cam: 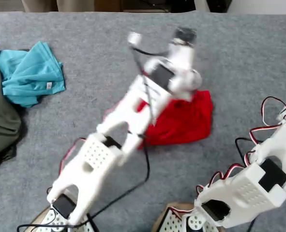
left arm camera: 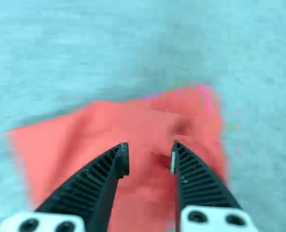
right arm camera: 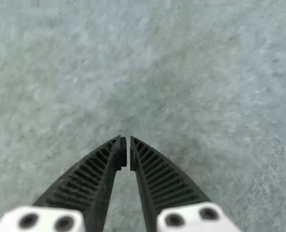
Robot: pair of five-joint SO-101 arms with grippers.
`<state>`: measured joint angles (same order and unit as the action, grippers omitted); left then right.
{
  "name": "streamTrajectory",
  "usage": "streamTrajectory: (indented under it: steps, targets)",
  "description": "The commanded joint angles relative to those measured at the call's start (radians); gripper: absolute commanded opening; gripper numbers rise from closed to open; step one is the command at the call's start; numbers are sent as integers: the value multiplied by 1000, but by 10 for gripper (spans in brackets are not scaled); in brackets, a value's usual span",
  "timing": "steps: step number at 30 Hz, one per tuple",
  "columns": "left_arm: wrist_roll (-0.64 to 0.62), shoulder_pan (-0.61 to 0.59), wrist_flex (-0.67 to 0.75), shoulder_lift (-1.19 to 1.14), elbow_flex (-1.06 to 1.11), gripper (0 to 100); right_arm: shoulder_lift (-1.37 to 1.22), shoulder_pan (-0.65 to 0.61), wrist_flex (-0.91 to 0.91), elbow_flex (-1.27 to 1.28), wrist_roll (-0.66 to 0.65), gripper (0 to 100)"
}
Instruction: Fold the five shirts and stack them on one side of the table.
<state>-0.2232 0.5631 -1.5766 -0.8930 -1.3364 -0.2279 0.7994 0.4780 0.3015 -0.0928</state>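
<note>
Red shirt (left arm camera: pixel 109 140) lies directly under my left hand (left arm camera: pixel 149 157) (fingers apart, gripping nothing); my right hand (right arm camera: pixel 128 144), fingers together, hangs over the grey surface (right arm camera: pixel 205 72) farther right.

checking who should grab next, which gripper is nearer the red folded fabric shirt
Left. The left gripper hangs open directly over the red folded fabric shirt; the right gripper is shut above the grey felt tabletop, with no shirt under it.
</note>
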Motion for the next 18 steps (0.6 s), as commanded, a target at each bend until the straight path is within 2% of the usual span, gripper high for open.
streamTrajectory:
  steps: [1, 4, 9, 16, 18]
  targets:
    - [51, -126, -95, 64, -71, 153, 31, -81, 124, -96, -100, 27]
    - [98, -198, -172, 64, -71, 147, 70, -176, 265, -125, -198, 27]
    - [189, -321, -183, 71, -61, 16, 165, -340, 423, -128, -341, 26]
    - [204, -488, -187, 73, -58, 19, 318, -539, 654, -128, -500, 26]
    - [244, -534, -187, 79, -37, 19, 340, -588, 729, -130, -529, 27]
